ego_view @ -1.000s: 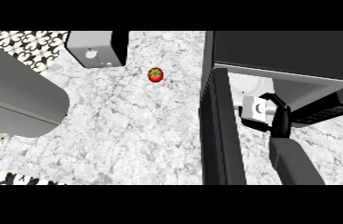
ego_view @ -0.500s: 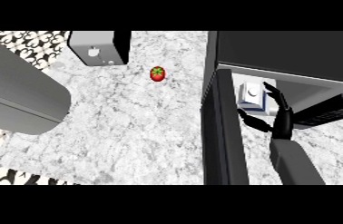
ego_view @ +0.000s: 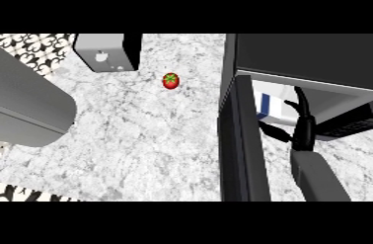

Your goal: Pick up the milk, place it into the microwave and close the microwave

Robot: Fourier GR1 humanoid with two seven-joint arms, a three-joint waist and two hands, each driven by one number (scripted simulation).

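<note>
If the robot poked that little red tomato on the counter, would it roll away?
Probably yes. The tomato looks round and lies alone on the flat marble counter, with nothing touching it to stop it. Its smooth, shiny skin might also make it slippery to grab, and it could squash if pinched.

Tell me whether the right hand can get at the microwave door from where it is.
Probably yes. The right hand is at the microwave opening by the milk, and the open door stands just to its left with nothing between them.
</note>
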